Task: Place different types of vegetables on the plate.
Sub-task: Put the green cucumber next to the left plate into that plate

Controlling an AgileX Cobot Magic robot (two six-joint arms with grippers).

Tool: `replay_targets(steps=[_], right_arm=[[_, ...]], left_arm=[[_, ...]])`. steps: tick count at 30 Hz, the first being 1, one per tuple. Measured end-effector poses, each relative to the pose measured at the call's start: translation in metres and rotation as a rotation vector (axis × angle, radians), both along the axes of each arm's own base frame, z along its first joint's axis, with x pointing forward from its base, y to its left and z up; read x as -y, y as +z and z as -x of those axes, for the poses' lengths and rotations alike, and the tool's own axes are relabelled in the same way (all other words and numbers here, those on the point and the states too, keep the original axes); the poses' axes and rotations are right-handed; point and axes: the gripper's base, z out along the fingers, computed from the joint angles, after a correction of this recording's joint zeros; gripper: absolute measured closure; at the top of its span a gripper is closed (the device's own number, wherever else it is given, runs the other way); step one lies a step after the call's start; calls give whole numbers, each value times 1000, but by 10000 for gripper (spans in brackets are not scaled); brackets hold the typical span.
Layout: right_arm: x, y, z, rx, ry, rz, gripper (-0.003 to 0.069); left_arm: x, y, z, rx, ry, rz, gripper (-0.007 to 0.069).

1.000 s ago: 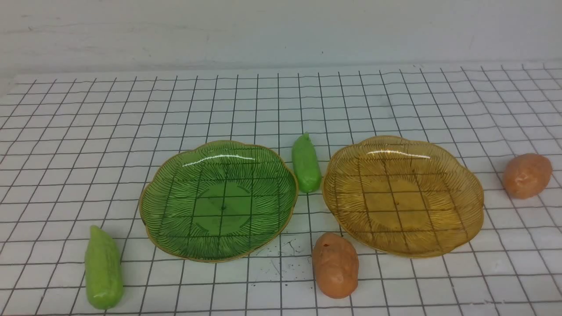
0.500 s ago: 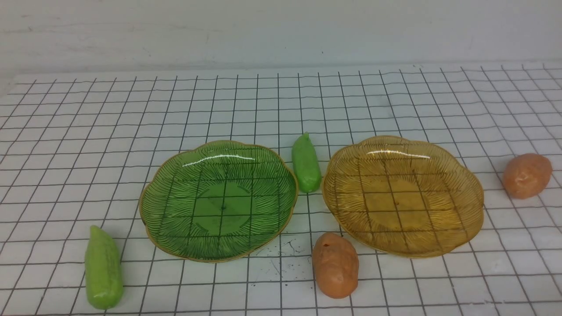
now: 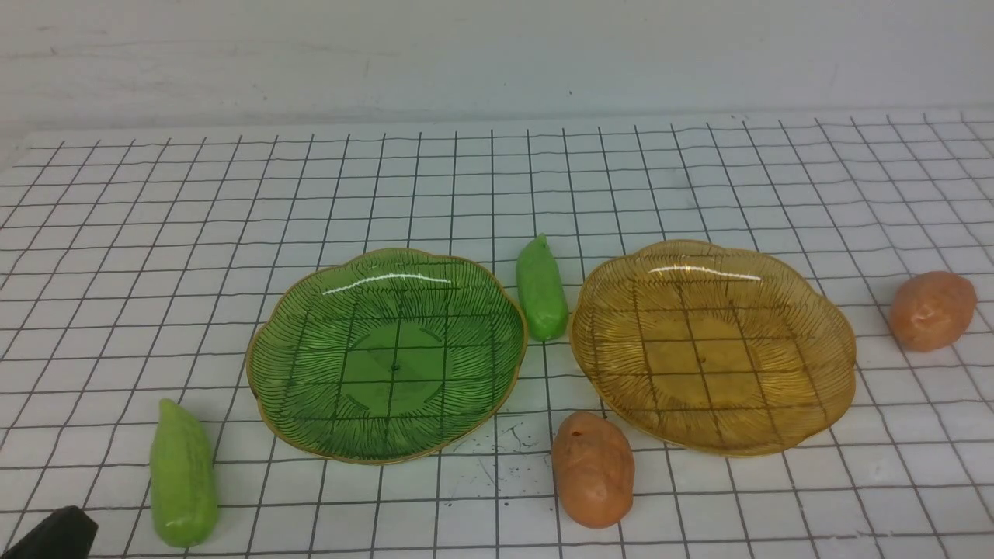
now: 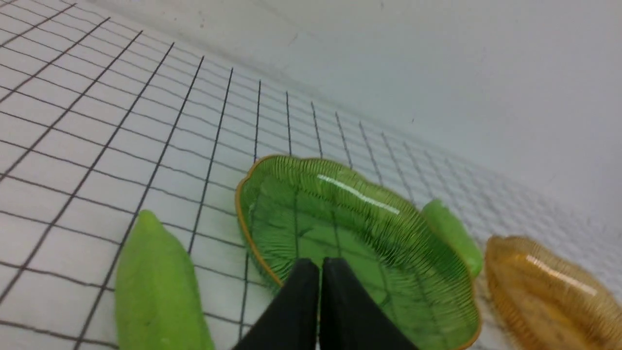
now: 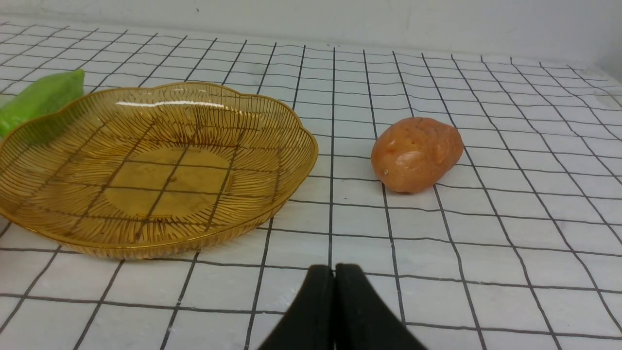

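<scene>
A green plate (image 3: pixel 388 353) and an amber plate (image 3: pixel 710 345) lie side by side on the gridded table, both empty. One green cucumber (image 3: pixel 541 289) lies between them; another (image 3: pixel 182 473) lies at the front left. One potato (image 3: pixel 592 468) lies in front between the plates, another (image 3: pixel 932 310) at the far right. My left gripper (image 4: pixel 320 265) is shut and empty, beside the front-left cucumber (image 4: pixel 158 287); its tip shows at the front view's bottom left (image 3: pixel 54 536). My right gripper (image 5: pixel 334 270) is shut and empty, short of the right potato (image 5: pixel 416 153) and the amber plate (image 5: pixel 150 165).
A pale wall (image 3: pixel 497 54) runs along the table's far edge. Small dark scuff marks (image 3: pixel 505 446) lie on the table in front of the green plate.
The left gripper's dark tip has come into the front view at the bottom left corner. The vegetables and plates have not moved.
</scene>
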Motion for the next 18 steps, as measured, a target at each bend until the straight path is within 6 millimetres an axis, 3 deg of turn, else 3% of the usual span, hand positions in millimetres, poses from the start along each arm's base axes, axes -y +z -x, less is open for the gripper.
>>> replay_targets(steps=[7,11,15,18], right_arm=[[0,0,0,0,0,0,673],[0,0,0,0,0,-3,673],[-2,2,-1,36,2,-129,673],[-4,8,-2,110,-10,-375,673]], left_arm=[[-17,22,1,240,176,187,632],[-15,47,5,288,148,184,632],[-1,87,7,220,8,53,632],[11,104,-9,38,-119,-26,632]])
